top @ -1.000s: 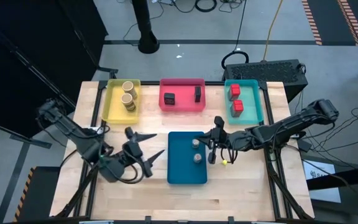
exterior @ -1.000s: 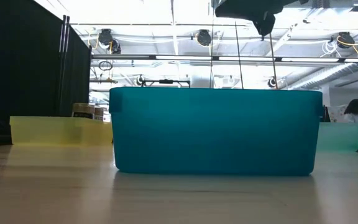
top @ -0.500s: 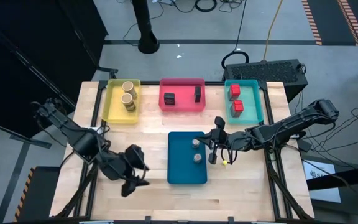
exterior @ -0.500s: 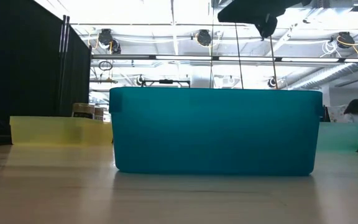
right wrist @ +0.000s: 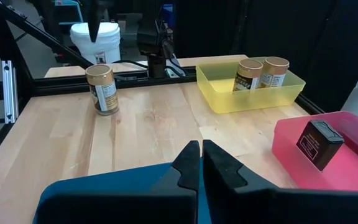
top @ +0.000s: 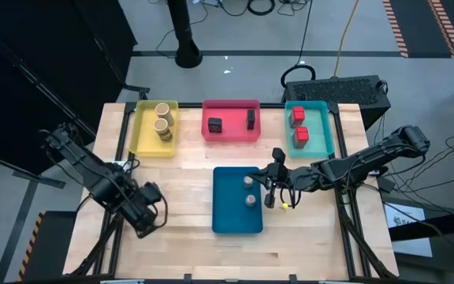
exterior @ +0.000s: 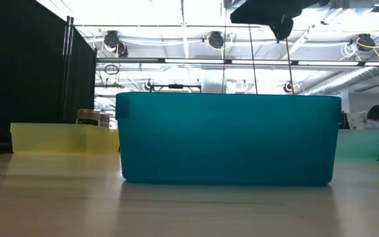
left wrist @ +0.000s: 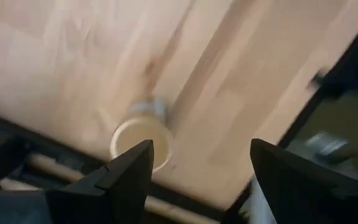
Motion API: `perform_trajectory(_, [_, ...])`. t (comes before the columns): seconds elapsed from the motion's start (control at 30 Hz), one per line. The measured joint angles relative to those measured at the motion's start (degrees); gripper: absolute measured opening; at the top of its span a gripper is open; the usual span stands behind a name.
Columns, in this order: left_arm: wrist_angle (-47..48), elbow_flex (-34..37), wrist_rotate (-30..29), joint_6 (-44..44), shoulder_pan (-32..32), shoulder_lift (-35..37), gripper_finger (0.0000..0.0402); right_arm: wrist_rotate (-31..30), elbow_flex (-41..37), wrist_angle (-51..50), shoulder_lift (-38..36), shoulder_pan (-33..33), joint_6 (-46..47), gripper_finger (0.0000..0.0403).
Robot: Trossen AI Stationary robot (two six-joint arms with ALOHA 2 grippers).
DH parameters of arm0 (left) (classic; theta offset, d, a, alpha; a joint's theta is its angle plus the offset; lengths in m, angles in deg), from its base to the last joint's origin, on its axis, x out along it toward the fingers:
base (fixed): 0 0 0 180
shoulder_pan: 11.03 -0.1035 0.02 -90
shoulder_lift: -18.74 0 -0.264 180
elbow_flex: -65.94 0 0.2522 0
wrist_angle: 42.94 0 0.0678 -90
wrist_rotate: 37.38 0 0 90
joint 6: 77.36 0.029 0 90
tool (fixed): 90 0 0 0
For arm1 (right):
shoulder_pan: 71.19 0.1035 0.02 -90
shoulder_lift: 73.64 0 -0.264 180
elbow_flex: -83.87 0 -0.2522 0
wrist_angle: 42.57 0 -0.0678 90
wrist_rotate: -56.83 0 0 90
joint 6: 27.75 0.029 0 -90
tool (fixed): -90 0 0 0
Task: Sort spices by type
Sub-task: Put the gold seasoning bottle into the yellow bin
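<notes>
One tan jar [right wrist: 101,89] stands upright on the wood near the table's left edge. My left gripper [left wrist: 201,152] hangs open above it, pointing down, and the jar's round top [left wrist: 140,143] shows below, nearer one finger. In the high view my left gripper [top: 146,216] hides that jar. My right gripper [right wrist: 201,155] is shut and empty over the blue tray's right rim [top: 268,188]. Two tan jars [top: 161,118] stand in the yellow tray, two dark boxes [top: 215,124] in the red tray, two red boxes [top: 299,126] in the teal tray and two grey round jars [top: 250,192] in the blue tray.
The yellow tray [top: 142,130], red tray [top: 231,136] and teal tray [top: 325,126] line the far side. The blue tray [top: 231,213] sits mid-table and fills the low view [exterior: 229,138]. Bare wood lies between the blue tray and my left arm. A white bucket [right wrist: 95,37] stands beyond the table.
My left gripper has swung from beside the blue tray toward the table's near left. It has tipped from lying level with its fingers spread to pointing down over the lone jar. My right arm has kept still.
</notes>
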Motion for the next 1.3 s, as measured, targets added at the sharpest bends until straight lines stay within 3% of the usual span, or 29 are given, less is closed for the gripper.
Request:
perform_trajectory(0.1, [-0.54,3.78,2.60,3.63,1.82,-0.24,0.0271,0.00,0.00,-0.08,0.00,0.00,-0.04,0.0000])
perform_trajectory(0.23, [-0.81,6.87,1.54,9.91,5.34,0.08,0.0271,0.04,0.00,-0.34,0.02,0.00,-0.04,0.0000])
perform_trajectory(0.73, [-3.74,15.98,-7.85,7.20,7.98,11.01,0.0271,0.26,0.00,-0.36,0.04,-0.63,-0.24,0.0000])
perform_trajectory(1.0, [-5.54,16.30,-8.69,4.18,7.94,10.91,0.0271,0.24,0.00,-0.40,0.04,-0.63,1.14,0.0000])
perform_trajectory(1.3, [-8.63,16.30,-8.13,10.08,7.99,10.93,0.0273,0.23,0.00,-0.40,0.22,-0.63,1.46,0.0000])
